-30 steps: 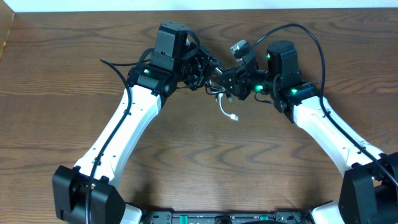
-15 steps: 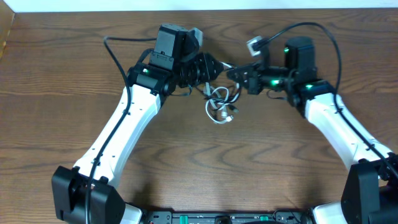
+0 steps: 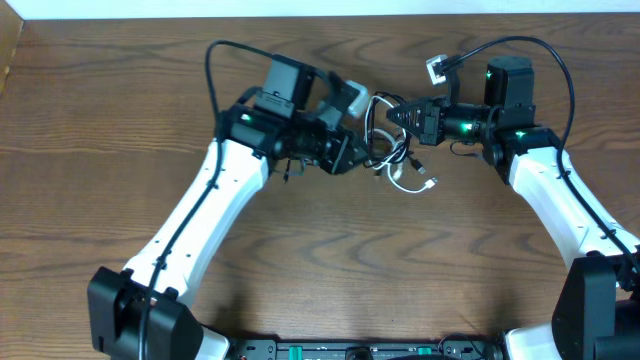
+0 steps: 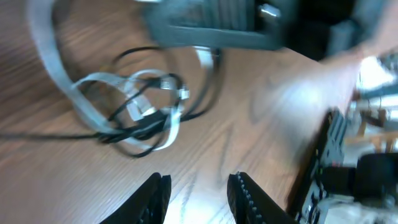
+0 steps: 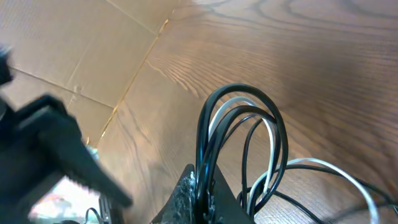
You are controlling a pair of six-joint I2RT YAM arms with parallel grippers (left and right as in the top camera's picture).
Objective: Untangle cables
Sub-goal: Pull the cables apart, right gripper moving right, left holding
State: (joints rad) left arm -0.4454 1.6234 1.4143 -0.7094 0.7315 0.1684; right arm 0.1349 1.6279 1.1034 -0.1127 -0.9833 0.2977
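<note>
The cables (image 3: 398,160) are a small tangle of thin black cords and one white cord, hanging from my right gripper above the wooden table at the back centre. The white plug end (image 3: 428,183) trails to the right. My right gripper (image 3: 392,115) is shut on several black loops of the cables (image 5: 242,124), pinched between its fingers (image 5: 202,190). My left gripper (image 3: 347,152) is open and empty, just left of the tangle. In the left wrist view its jaws (image 4: 196,193) hover over bare wood, with the cables (image 4: 134,115) ahead of them.
Thick black robot wires arc from both arms (image 3: 215,60), (image 3: 560,70). A cardboard wall (image 5: 62,50) stands at the table's left edge (image 3: 8,50). The two grippers are close together at the back centre.
Both grippers have moved right. The right gripper has pulled the tangle rightward with it. The left gripper has dropped down beside the tangle and no longer touches it.
</note>
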